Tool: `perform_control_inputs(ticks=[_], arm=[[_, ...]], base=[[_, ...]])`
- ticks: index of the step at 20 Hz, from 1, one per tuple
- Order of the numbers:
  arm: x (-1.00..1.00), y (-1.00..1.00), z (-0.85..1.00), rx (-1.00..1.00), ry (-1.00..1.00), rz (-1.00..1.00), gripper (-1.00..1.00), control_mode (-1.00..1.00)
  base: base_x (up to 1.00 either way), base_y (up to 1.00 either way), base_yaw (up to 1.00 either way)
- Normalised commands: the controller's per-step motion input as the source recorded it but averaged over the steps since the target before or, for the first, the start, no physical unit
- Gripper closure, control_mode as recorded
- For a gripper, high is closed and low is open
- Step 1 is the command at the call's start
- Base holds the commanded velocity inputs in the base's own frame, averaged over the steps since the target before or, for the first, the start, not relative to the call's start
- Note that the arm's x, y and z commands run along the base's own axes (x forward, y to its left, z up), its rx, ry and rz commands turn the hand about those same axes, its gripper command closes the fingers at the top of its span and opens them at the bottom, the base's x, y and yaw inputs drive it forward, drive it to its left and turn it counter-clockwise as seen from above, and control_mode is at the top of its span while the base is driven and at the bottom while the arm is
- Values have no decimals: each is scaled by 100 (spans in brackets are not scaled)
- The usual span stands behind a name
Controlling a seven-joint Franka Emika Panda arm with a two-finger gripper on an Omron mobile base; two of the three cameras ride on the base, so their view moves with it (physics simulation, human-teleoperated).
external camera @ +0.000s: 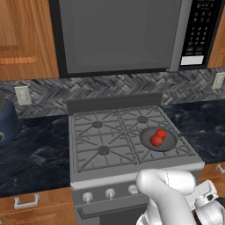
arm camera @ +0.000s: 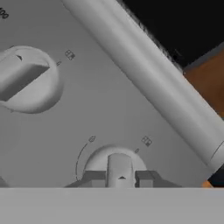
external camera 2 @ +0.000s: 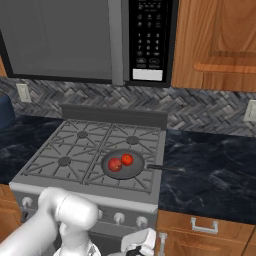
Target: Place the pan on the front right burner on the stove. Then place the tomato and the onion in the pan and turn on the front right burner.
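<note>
Stove [external camera: 88,169] between dark counter [external camera: 35,158] runs.
The pan [external camera: 158,139] sits on the front right burner's grate, handle pointing right.

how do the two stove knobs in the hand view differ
The knob between the fingers sits at the bottom edge with the end effector closed on its ridge, which points up the picture. The other knob, upper left, is untouched and its ridge lies slanted. Both are round, grey and ridged, on the stove front panel.
</note>
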Motion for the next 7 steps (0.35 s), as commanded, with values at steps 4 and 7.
perform_control_inputs(ticks=[4,7], arm=[[0,14,0,-64,-29,-1,100,-100],[0,13,0,-62,-26,-1,100,-100]], base=[[0,0,0],[0,0,0]])
